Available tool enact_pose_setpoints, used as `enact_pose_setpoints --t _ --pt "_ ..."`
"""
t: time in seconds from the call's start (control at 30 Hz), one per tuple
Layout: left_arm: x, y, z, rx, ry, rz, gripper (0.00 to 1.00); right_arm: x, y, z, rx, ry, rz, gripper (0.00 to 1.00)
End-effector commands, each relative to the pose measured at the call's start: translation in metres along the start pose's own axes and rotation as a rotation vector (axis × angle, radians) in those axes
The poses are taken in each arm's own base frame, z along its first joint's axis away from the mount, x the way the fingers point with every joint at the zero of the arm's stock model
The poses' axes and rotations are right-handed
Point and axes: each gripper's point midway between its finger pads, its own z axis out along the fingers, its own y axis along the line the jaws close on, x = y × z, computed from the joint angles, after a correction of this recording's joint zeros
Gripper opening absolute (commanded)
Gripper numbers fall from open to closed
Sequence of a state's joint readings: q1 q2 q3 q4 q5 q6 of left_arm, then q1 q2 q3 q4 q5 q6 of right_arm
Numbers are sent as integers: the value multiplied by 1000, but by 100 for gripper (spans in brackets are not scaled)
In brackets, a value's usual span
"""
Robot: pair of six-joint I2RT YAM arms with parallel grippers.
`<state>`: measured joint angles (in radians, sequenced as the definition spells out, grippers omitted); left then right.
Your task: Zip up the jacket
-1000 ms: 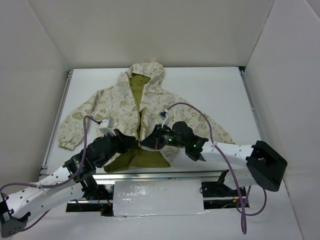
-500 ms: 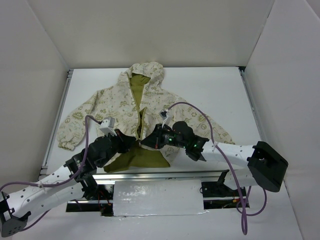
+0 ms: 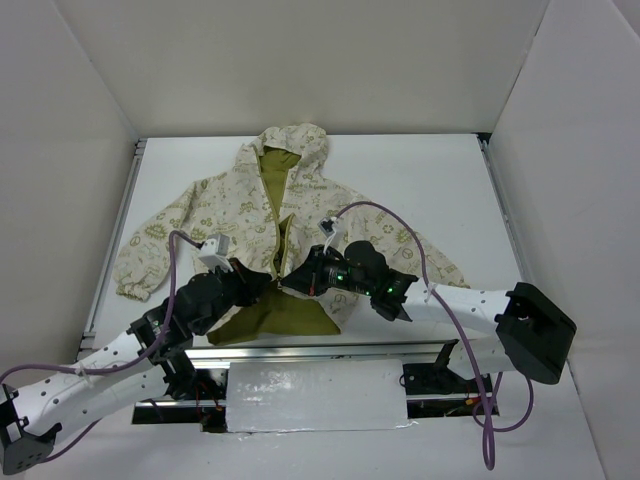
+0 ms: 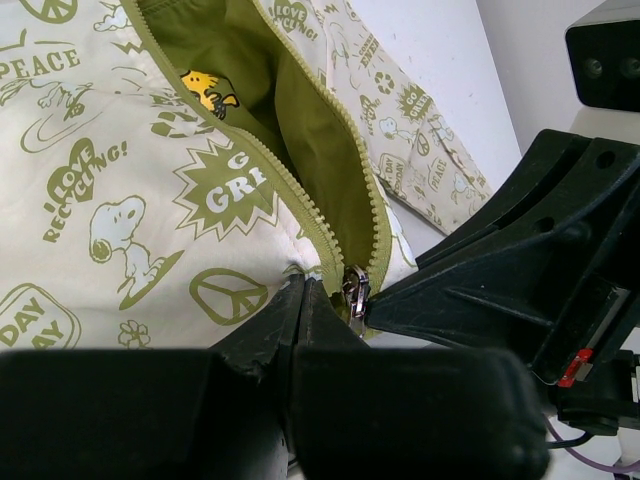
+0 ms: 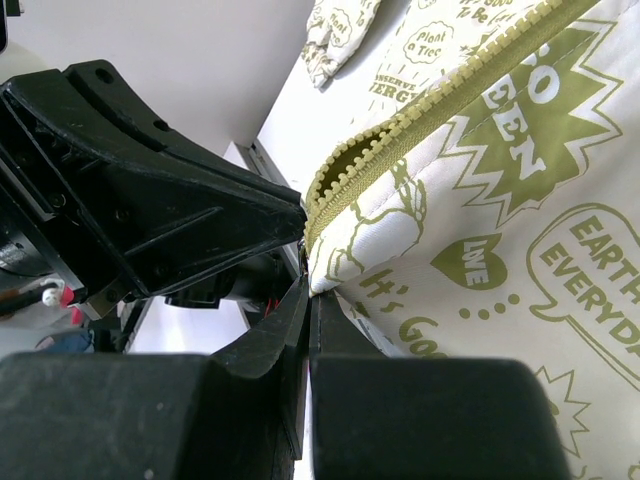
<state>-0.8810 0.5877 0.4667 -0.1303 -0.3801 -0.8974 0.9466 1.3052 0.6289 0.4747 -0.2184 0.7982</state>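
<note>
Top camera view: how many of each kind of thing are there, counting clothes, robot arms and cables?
Jackets: 1, the jacket
Robot arms: 2, the left arm and the right arm
Purple cables: 2, the left cable and the right cable
Total: 5

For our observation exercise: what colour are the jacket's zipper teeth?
The zipper teeth are light olive-green, like the lining beside them; the left wrist view shows them best.
</note>
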Motion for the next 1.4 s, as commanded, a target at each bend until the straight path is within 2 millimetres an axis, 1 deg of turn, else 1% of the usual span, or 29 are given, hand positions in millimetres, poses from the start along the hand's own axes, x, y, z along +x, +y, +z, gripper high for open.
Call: enact_pose_setpoints --t 0.0,0.27,0.33,0.63,0.93,1.13,1.27,1.37 --pt "-17 -14 -4 40 -48 -42 0 -19 20 2 -38 -50 -42 0" --pt "-21 -13 -5 13 -54 -52 0 -13 17 5 -36 -27 -49 0" --pt "-23 -11 -5 0 -59 -49 0 -11 19 5 -44 -24 -53 0" --pt "-26 -15 -2 -1 -60 -53 0 -5 15 10 -32 -5 -59 0" --pt "-22 -15 -1 6 -48 -56 0 -10 15 11 -22 -23 -78 0" --pt "-20 -17 -1 14 -40 -60 0 -14 14 15 -12 -28 -99 0" --pt "-17 -13 1 -6 -32 -56 0 -20 16 17 -6 -40 -113 0" --pt "-17 -15 1 7 -30 -60 0 -20 15 20 -1 -37 -117 0"
